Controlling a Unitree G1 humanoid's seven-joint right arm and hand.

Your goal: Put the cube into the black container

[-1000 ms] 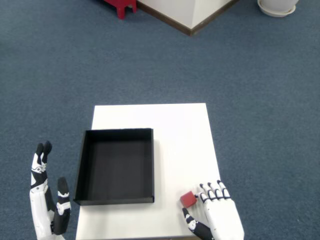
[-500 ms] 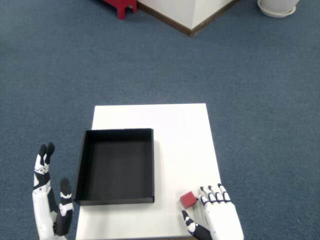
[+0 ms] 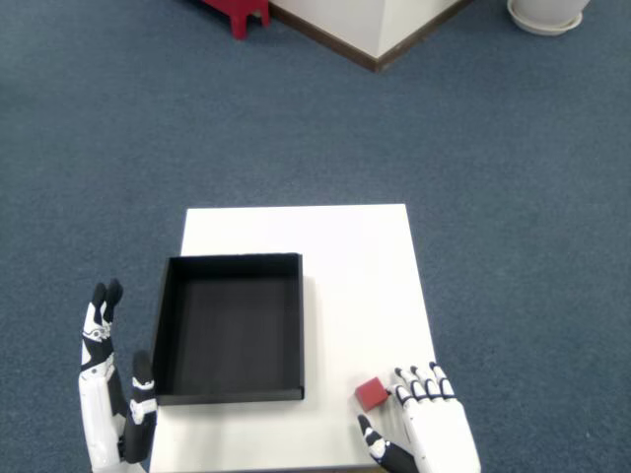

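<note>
Cube (image 3: 372, 393), small and red, is seen near the front edge of the white table (image 3: 355, 256), with the right hand (image 3: 426, 429) just beside it, fingers (image 3: 415, 379) spread toward it and the thumb below, nothing being held; whether the fingertips touch the cube cannot be told. To the left of the cube lies the black container (image 3: 229, 327), its right wall standing between them, while the left hand (image 3: 113, 394) is raised off the table's left edge. Farther off, blue carpet (image 3: 513, 197) is spread around the table, and a red object (image 3: 237, 12), a white wall corner (image 3: 370, 25) and a pale round base (image 3: 547, 12) are seen at the far edge.
</note>
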